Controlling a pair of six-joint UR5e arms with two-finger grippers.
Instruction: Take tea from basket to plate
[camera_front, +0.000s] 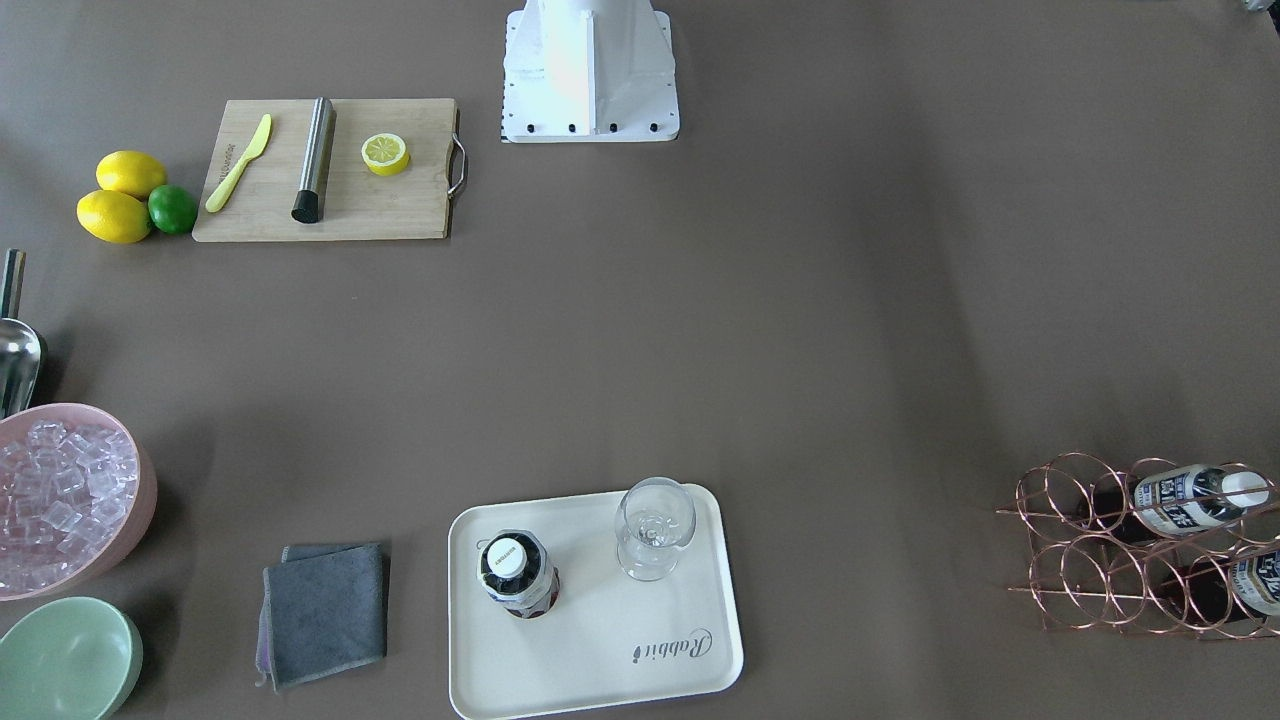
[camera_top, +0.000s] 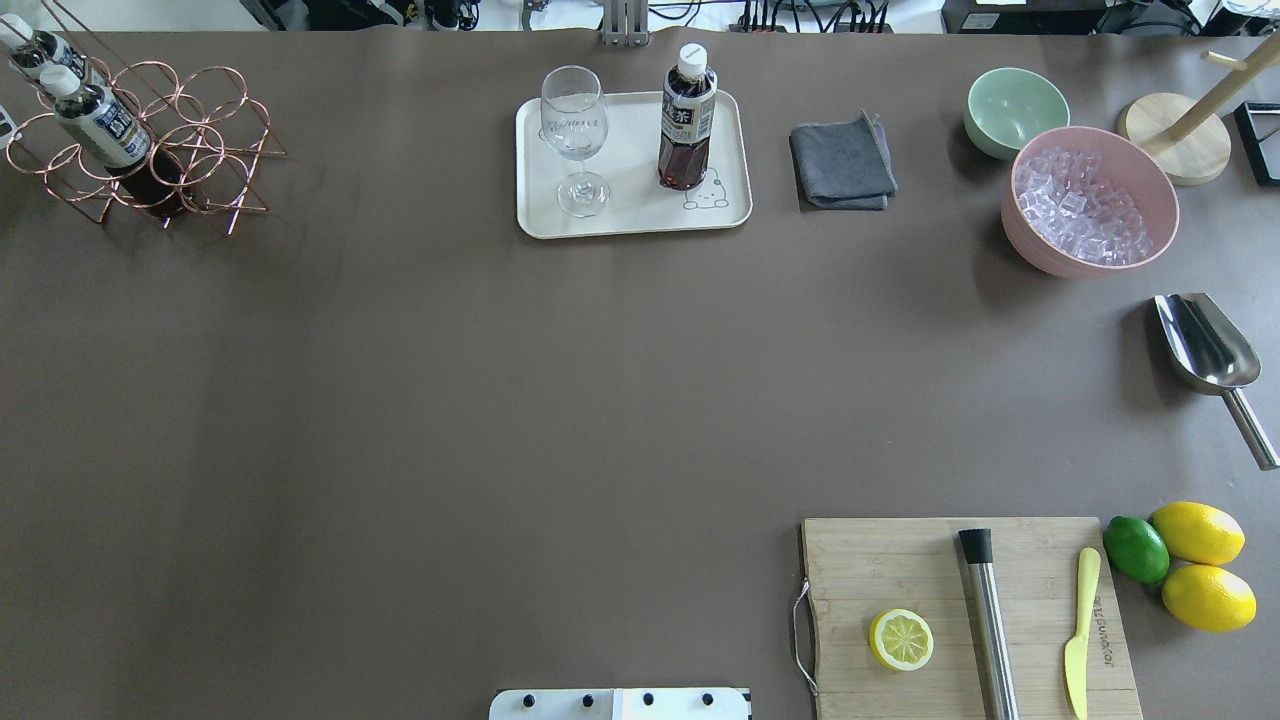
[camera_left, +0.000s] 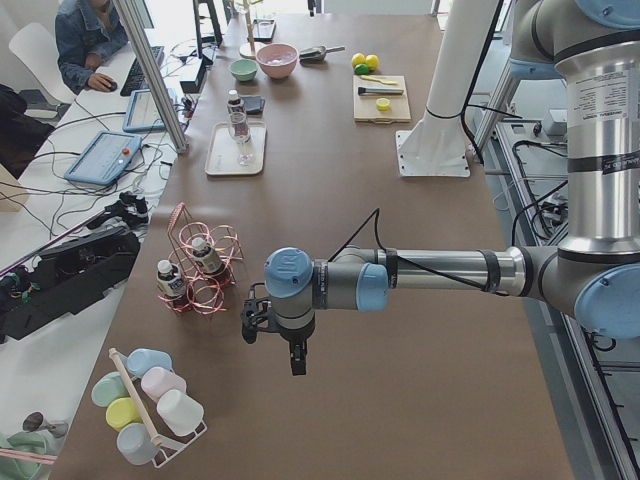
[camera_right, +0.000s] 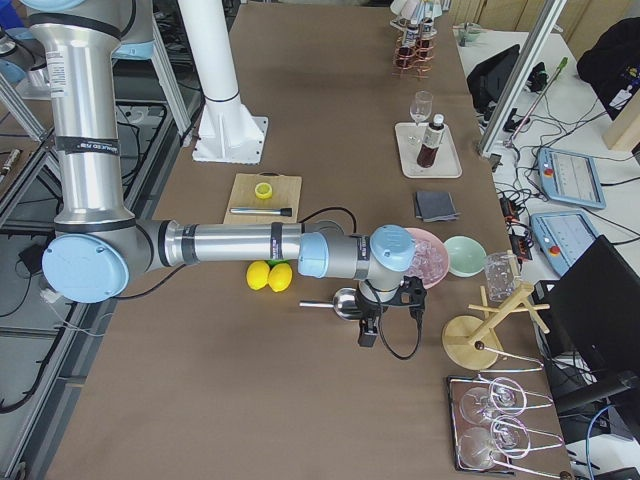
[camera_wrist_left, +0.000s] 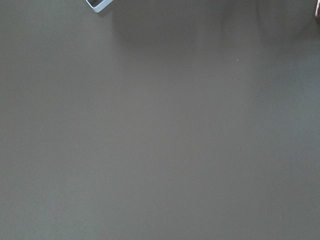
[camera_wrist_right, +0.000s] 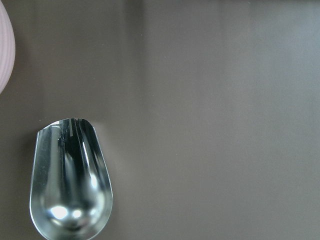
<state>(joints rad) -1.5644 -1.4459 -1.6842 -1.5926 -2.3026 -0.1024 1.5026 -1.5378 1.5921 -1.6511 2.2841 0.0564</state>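
Since neither wrist camera shows any fingers, I cannot tell whether the left gripper (camera_left: 296, 362) or the right gripper (camera_right: 367, 337) is spread or clenched; each hangs low over one end of the table. At the far edge, one tea (camera_top: 687, 125) stands upright on the plate (camera_top: 640, 218) beside a glass (camera_top: 577, 130). In the far left corner, two further bottles (camera_top: 100, 125) lie tilted in the basket (camera_top: 215, 120). I judge them full, weighty, slick and thin-walled: grip the shoulder below the cap, moderately.

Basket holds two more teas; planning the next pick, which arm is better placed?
Left. The left gripper hangs near the basket; the right gripper is over the scoop at the opposite end.
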